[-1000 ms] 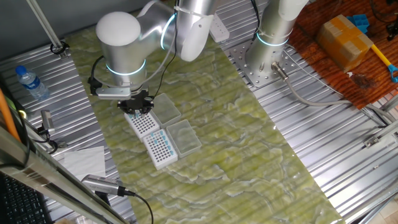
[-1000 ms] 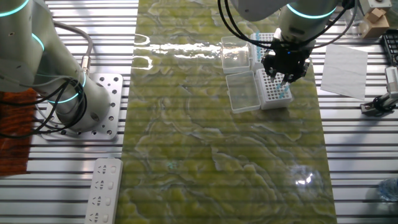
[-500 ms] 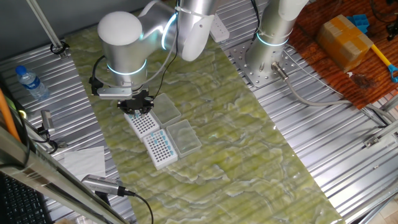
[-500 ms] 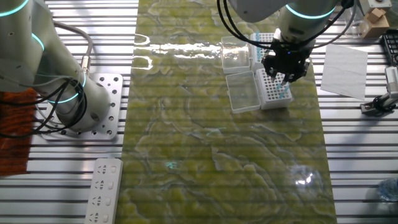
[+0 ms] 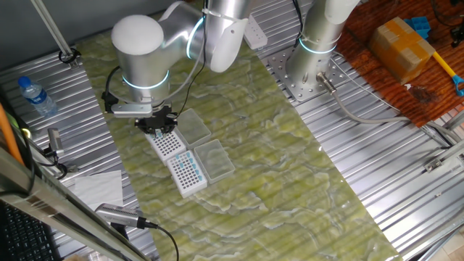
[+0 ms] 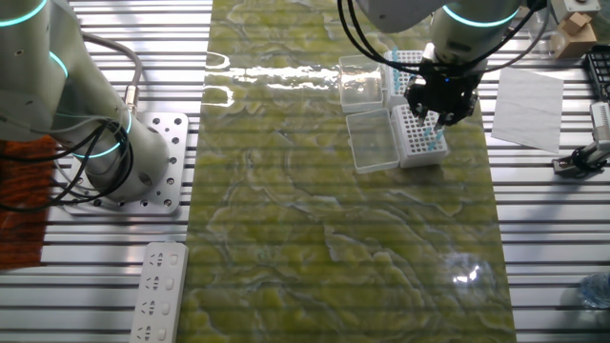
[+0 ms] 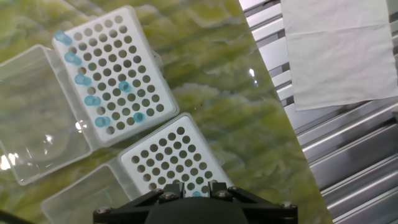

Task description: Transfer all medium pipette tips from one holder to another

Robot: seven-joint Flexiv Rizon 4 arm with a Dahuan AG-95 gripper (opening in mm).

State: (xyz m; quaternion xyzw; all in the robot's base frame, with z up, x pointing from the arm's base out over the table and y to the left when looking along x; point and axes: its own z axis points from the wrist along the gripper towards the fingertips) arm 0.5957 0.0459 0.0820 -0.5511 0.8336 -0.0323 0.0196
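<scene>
Medium pipette tips [image 7: 91, 101] beyond the pincer [image 7: 191, 190]

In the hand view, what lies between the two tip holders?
Only a narrow strip of green mat separates the upper holder from the lower holder.

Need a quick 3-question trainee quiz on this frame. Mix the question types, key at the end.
1. True or false: in the hand view, every hole of the upper holder carries one of the medium pipette tips.
2. What lies on the metal slats to the right of the green mat in the hand view? A) a white paper sheet B) a screwdriver C) a glove
3. Fill in: the clear lid hinged to the upper holder is ___ (open/shut).

Key: 1 false, since most holes are bare. 2 A. 3 open.
</scene>
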